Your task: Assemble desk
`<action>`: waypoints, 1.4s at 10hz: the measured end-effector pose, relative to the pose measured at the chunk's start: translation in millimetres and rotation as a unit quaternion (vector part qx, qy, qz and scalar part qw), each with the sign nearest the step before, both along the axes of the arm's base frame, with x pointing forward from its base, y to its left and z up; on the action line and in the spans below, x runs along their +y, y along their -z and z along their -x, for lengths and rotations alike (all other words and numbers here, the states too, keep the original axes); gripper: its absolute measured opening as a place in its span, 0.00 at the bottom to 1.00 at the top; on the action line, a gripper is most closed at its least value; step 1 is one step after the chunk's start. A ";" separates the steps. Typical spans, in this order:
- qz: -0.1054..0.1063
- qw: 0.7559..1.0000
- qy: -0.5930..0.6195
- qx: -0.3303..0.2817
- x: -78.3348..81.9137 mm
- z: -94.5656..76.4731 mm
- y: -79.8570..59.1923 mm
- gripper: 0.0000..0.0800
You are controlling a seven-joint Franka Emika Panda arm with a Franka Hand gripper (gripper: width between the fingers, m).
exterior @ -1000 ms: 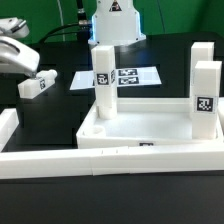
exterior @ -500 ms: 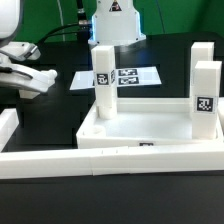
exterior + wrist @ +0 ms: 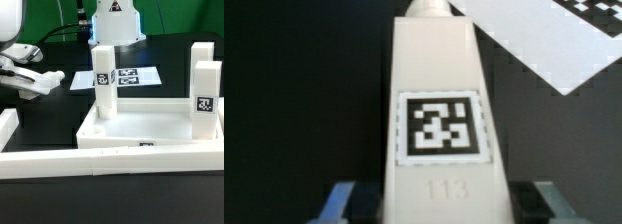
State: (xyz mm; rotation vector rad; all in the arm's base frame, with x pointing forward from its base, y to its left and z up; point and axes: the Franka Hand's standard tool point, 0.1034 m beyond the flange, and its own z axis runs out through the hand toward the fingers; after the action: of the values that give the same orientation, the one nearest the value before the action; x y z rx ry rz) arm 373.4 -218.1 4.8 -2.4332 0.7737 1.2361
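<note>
Shifted since 1 s ago: end effector [image 3: 22, 78] has dropped lower, onto the leg lying on the counter, at the exterior view's left.

- End effector: pinching the white tagged leg [image 3: 438, 110], one finger [image 3: 342, 198] on each side near the "113" end.
- Desk top [image 3: 150, 140]: rim-up on black counter [image 3: 60, 105], centre-front. Two legs upright in far corner sockets: one [image 3: 103, 78] at left, one [image 3: 204, 88] at right.
- Marker board [image 3: 140, 76]: flat on counter behind desk top, beside held leg's tip in wrist view.
- White rail [image 3: 60, 162]: along front edge.
</note>
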 end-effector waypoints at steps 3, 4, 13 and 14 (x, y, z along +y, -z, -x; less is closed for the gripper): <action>0.000 1.000 0.000 0.000 0.0 0.0 0.0 0.36; 0.000 1.000 0.000 0.000 -0.1 0.1 0.0 0.36; 0.069 0.978 -0.116 -0.156 20.5 -78.1 -89.8 0.36; 0.089 0.970 -0.120 -0.190 20.3 -86.4 -92.6 0.36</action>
State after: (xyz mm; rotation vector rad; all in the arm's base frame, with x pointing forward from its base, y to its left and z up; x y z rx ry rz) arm 459.8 -197.7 97.4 -2.8568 0.5101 0.7533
